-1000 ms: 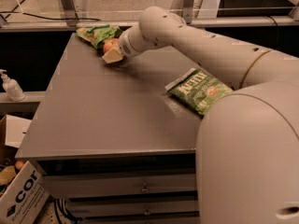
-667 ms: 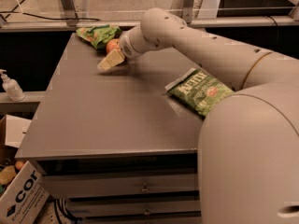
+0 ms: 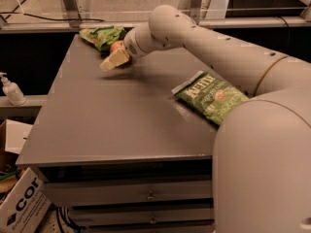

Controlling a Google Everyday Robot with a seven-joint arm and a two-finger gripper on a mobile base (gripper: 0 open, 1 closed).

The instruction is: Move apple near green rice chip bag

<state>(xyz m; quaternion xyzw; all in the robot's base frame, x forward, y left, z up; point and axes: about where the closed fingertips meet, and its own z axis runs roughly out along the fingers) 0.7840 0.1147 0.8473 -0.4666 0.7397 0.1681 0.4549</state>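
1. The tabletop point(image 3: 112, 125) was a flat, matte grey slab with a squared front edge and shallow drawers below it.
2. The apple point(image 3: 116, 46) was round and red-orange with a paler patch. It sat at the far end of the tabletop, just beside the green rice chip bag point(image 3: 102, 34); whether the two touched could not be told.
3. That bag was small, bright light green and crumpled, lying at the far left corner.
4. A larger, flat dark-green bag point(image 3: 211, 97) with white lettering lay glossy at the right edge, well apart from the apple.
5. The arm point(image 3: 218, 47) was smooth, off-white and tubular. It reached from the lower right across the tabletop and bent at a rounded joint near the apple.
6. The gripper point(image 3: 109, 62) was pale cream and wedge-shaped. It pointed down and left, just in front of the apple and above the tabletop. Whether its jaws were open or closed could not be told.
7. A plastic pump bottle point(image 3: 10, 89) stood on a ledge to the left.
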